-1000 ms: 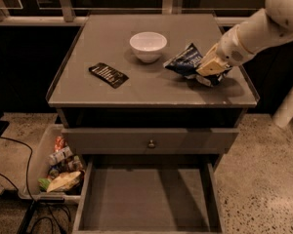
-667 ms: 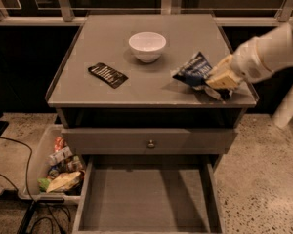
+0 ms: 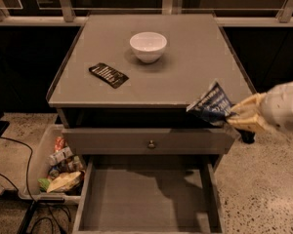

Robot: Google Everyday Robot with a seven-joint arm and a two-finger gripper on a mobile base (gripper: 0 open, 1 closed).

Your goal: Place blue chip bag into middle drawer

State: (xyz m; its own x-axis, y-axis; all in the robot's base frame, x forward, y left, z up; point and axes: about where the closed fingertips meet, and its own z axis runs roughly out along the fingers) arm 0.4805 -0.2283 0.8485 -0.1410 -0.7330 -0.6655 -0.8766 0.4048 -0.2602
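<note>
The blue chip bag (image 3: 210, 105) is a crinkly dark-blue foil bag with white lettering. It hangs in the air off the cabinet's front right corner, held by my gripper (image 3: 233, 115), which is shut on its right end. My pale arm (image 3: 283, 106) comes in from the right edge. The middle drawer (image 3: 146, 194) is pulled out below, a wide grey box with a plain floor, lower and to the left of the bag. It holds nothing.
A white bowl (image 3: 148, 46) and a flat black packet (image 3: 108, 75) lie on the cabinet top (image 3: 195, 57). A shut drawer front with a round knob (image 3: 151, 144) sits above the open drawer. A bin of snacks (image 3: 58, 167) and cables (image 3: 24, 169) lie on the floor at left.
My gripper has carried the blue chip bag off the cabinet top, forward and down past the front right corner. The bowl and black packet have not moved.
</note>
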